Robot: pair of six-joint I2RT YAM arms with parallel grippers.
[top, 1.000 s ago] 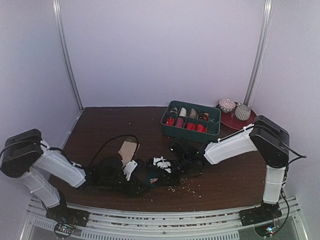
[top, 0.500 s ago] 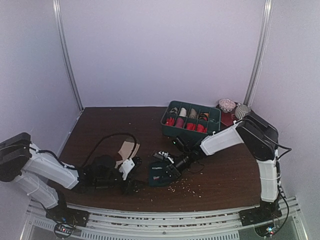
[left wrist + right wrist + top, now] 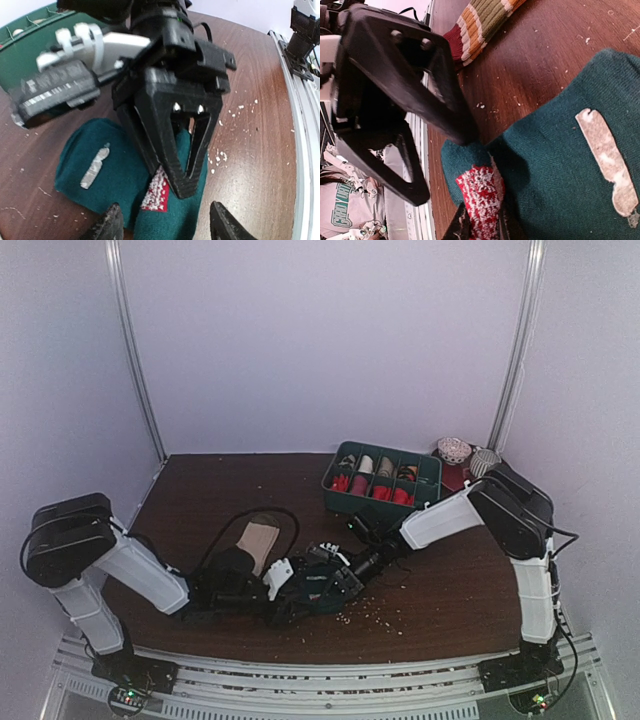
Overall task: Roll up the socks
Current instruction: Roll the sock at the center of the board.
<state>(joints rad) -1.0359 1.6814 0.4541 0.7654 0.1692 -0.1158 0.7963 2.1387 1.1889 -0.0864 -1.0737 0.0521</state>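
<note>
Moved: your left hand (image 3: 167, 226) has swung in over the teal sock (image 3: 112, 167), fingers apart.
Grip: your right hand (image 3: 482, 220) is clamped on the red-white knit patch (image 3: 480, 192).
Position: teal sock flat, front-centre of the worktop (image 3: 450, 590); ribbed striped sock (image 3: 482, 22) near, leftward.
Room: open wood rightward, scattered with crumbs (image 3: 220, 155).

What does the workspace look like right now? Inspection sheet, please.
Surface: brown wooden table, strewn with pale crumbs.
Job's things: teal sock lying flat, red-white patch at one end; striped sock lying apart from it.
Clutter: green divided tray of rolled bundles; red plate bearing two patterned balls.
Grippers: right gripper pinching the teal sock at the patch; left gripper open, poised at the same end.
Cables: black cable looping over the table near the striped sock.
Surroundings: pale walls, metal uprights.
</note>
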